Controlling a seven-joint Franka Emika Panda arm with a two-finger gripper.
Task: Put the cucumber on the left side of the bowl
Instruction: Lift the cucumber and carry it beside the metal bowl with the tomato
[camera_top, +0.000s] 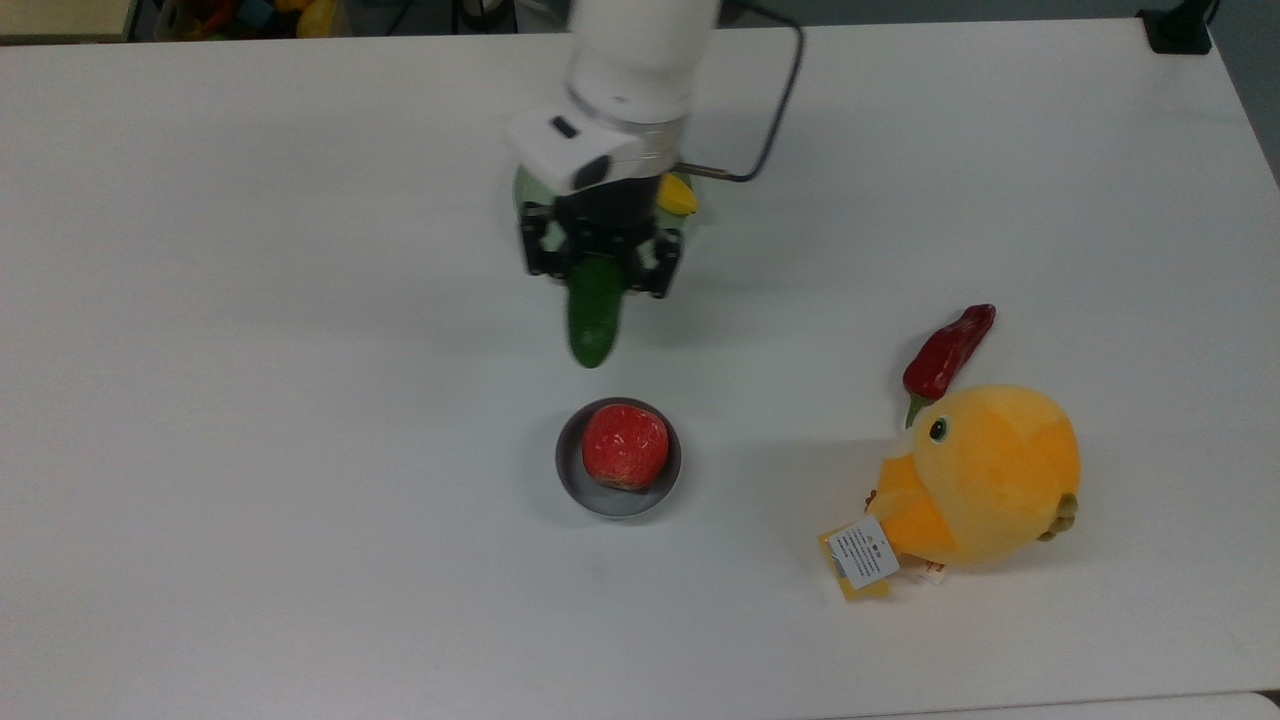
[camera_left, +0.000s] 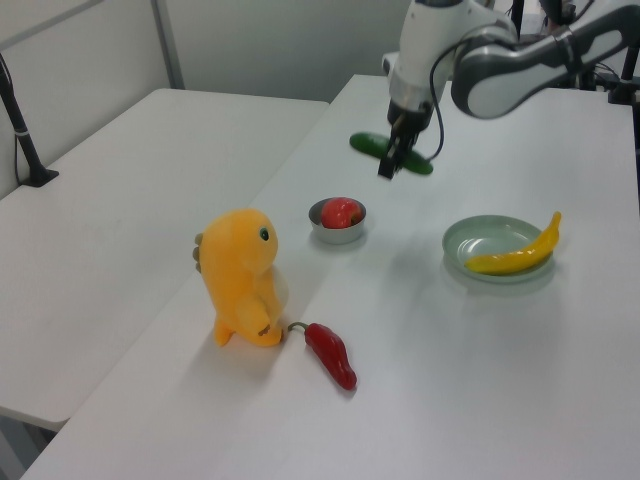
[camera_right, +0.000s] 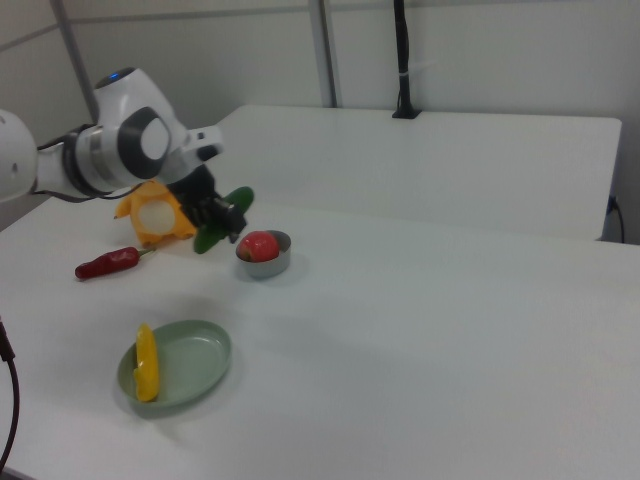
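Glossy smooth cucumber (camera_top: 592, 318); fuzzy plush toy (camera_top: 975, 475); matt white table (camera_top: 250, 450).

White Panda arm entering the top view from 12 o'clock, wrist pointing down at a slant, black two-finger gripper (camera_top: 600, 262) raised above the table, fingers clamped on the cucumber (camera_top: 594, 315), pointing toward 6 o'clock.

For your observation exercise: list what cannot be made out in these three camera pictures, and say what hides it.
- Top view: most of the plate and banana, hidden under the arm.
- Top view: the cucumber's upper end, hidden by the claw.
- Right view: the plush toy, partly hidden by the claw.
- Left view: the bowl's inside, hidden under the red fruit.
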